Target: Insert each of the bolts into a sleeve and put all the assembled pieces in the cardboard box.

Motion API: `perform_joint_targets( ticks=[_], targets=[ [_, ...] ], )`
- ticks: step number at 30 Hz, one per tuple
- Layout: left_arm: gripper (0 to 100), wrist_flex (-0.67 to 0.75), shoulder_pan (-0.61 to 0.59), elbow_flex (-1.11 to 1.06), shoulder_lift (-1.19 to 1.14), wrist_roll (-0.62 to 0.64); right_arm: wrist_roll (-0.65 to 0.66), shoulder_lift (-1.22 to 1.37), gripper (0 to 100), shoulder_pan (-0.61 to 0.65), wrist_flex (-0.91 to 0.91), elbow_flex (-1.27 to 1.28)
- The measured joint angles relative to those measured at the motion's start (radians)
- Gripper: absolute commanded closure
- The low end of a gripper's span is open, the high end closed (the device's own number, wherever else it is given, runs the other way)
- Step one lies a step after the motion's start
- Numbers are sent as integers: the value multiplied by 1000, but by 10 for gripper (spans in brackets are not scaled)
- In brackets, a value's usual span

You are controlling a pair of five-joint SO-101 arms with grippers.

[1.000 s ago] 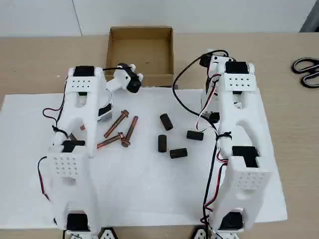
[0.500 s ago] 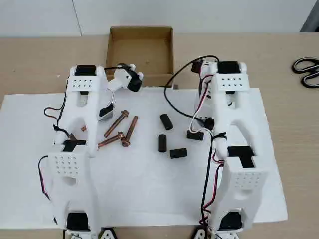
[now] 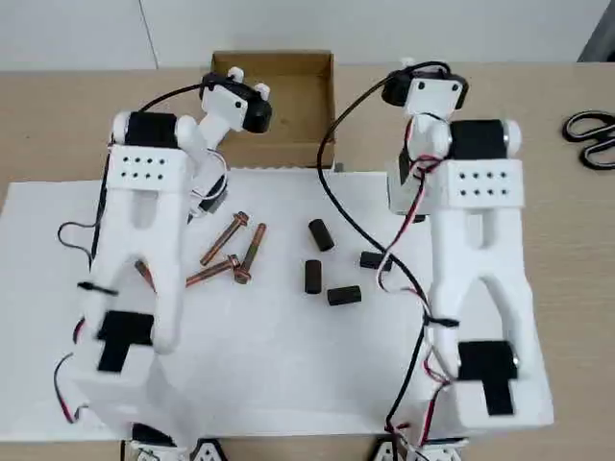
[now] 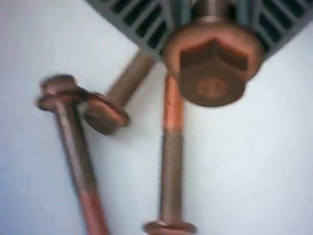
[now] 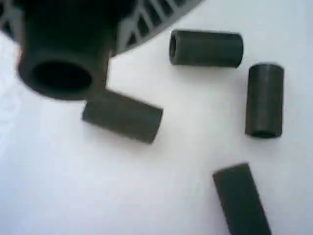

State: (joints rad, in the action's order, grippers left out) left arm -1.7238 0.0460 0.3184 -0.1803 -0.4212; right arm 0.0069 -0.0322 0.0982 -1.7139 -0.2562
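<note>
Two firm grips, one on each side! My left gripper [image 4: 208,12] was clamped on a coppery bolt [image 4: 212,68], whose wide round flange and hexagonal head faced straight back at my wrist camera, with ribbed grey fingers [image 4: 132,17] behind it. Beneath it three loose bolts [image 4: 171,161] lay flat on the white paper sheet [image 3: 288,375], their long smooth shanks brighter orange along part of their length, and two of their heads were touching. My right gripper [image 5: 73,14] was closed around a matte black sleeve [image 5: 61,68], a short thick-walled tube with its round bore open to the lens. Four loose sleeves [image 5: 122,116], plain dark cylinders, lay scattered on their sides on the sheet between my arms. The cardboard box [image 3: 272,60], brown, square and open-topped, sat at the sheet's far edge on the pale wooden table [image 3: 58,115].
</note>
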Motion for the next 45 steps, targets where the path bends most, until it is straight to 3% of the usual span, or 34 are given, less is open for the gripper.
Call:
perform_joint_targets(
  ticks=[9,19,32,45],
  targets=[
    [995,54,129,-437,479,204,0,-477,995,63,26,445],
    [995,572,172,-1103,1040,503,0,-1000,996,123,379,980],
    [995,1020,149,-1570,1499,867,0,-1168,996,365,718,1338],
    [995,1083,149,-1766,1778,1108,34,-1343,996,569,971,1643]
  ],
)
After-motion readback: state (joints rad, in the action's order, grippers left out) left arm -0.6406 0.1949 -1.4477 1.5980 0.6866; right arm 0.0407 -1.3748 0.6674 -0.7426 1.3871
